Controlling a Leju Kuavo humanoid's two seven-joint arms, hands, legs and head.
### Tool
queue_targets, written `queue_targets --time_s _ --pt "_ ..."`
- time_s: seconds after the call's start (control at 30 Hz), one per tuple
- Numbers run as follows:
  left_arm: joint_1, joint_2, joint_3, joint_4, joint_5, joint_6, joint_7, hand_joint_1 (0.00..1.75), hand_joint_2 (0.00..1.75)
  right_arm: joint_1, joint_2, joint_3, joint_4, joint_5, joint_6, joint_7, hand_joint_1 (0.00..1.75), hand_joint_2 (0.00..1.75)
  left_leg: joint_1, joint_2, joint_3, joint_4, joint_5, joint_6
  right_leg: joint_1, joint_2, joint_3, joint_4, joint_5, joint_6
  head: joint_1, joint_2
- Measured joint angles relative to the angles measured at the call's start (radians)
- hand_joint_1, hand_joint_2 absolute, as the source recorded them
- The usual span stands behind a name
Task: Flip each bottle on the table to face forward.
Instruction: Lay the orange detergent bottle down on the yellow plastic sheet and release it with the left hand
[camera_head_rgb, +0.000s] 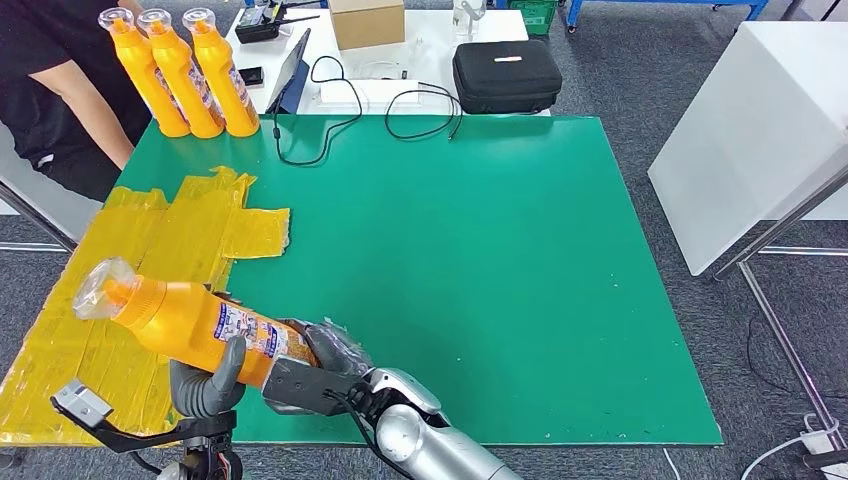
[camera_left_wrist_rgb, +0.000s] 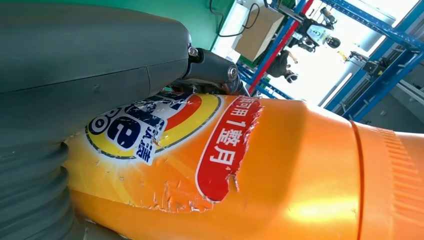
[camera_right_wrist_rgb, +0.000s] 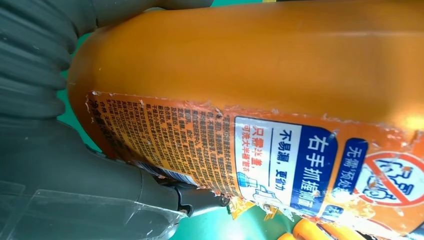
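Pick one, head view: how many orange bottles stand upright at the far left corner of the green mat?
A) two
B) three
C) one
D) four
B: three orange bottles stand side by side at the far left corner of the green mat, while a fourth bottle is held tilted near the front edge by both hands.

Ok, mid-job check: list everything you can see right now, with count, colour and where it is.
Held bottle: one, orange, clear cap, tilted over the table's near-left part, back label up.
Standing bottles: three, orange, far-left corner of the mat.
Green mat: one, covers the table.
Yellow tape patch: one, left side of the mat.
Black case: one, on the white table behind.
Cardboard box: one, brown, same white table.
Black cables: several, far edge of the mat.
Person: one, black shirt, far left.
Left robot hand: grey, grips the held bottle.
Right robot hand: dark, grips its base.
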Motion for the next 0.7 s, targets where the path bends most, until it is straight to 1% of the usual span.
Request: queue_targets --time_s 0.3,0.33,0.37,0.43,0.47,0.5,0.6,0.7 --pt "0.000 0.000 0.000 0.000 -0.004 0.001 -0.003 1.75 1.75 0.000 0.000 -0.002 0.002 0.021 0.002 -0.003 1.75 1.75 0.000 0.000 0.000 0.000 0.000 0.000 0.000 0.000 0.000 0.000 0.000 0.000 0.000 0.000" --pt "0.000 0.000 0.000 0.000 -0.004 0.001 -0.003 1.75 1.75 0.001 0.000 -0.002 0.002 0.024 0.002 -0.004 1.54 1.75 0.000 0.000 0.000 0.000 0.000 0.000 0.000 0.000 0.000 0.000 0.000 0.000 0.000 0.000" --pt "0.000 0.000 0.000 0.000 -0.007 0.001 -0.003 1.75 1.75 0.001 0.000 -0.003 0.002 0.026 0.002 -0.005 1.10 1.75 0.000 0.000 0.000 0.000 0.000 0.000 0.000 0.000 0.000 0.000 0.000 0.000 0.000 0.000" --pt "-0.001 0.000 0.001 0.000 -0.018 0.002 -0.003 1.75 1.75 0.001 0.000 -0.007 0.002 0.036 0.001 -0.007 0.23 0.87 0.000 0.000 0.000 0.000 0.000 0.000 0.000 0.000 0.000 0.000 0.000 0.000 0.000 0.000" --pt "-0.003 0.000 0.002 0.000 -0.031 0.005 -0.004 1.75 1.75 0.002 0.000 -0.010 0.002 0.044 0.001 -0.010 0.00 0.44 0.000 0.000 0.000 0.000 0.000 0.000 0.000 0.000 0.000 0.000 0.000 0.000 0.000 0.000" --pt "-0.007 0.000 0.004 -0.001 -0.052 0.011 -0.006 1.75 1.75 0.004 0.000 -0.014 0.002 0.052 -0.001 -0.013 0.00 0.00 0.000 0.000 0.000 0.000 0.000 0.000 0.000 0.000 0.000 0.000 0.000 0.000 0.000 0.000" --pt "-0.028 0.003 0.017 -0.011 -0.174 0.061 -0.027 1.75 1.75 0.029 -0.012 -0.039 -0.025 0.068 -0.008 -0.019 0.00 0.00 0.000 -0.001 0.000 0.000 0.000 0.000 0.000 0.000 0.000 0.000 0.000 0.000 0.000 0.000" --pt "-0.054 0.016 0.052 -0.024 -0.327 0.125 -0.043 1.75 1.75 0.090 -0.042 -0.095 -0.113 0.085 -0.007 -0.028 0.00 0.00 0.000 0.000 0.000 0.000 0.000 0.000 0.000 0.000 0.000 0.000 0.000 0.000 0.000 0.000"
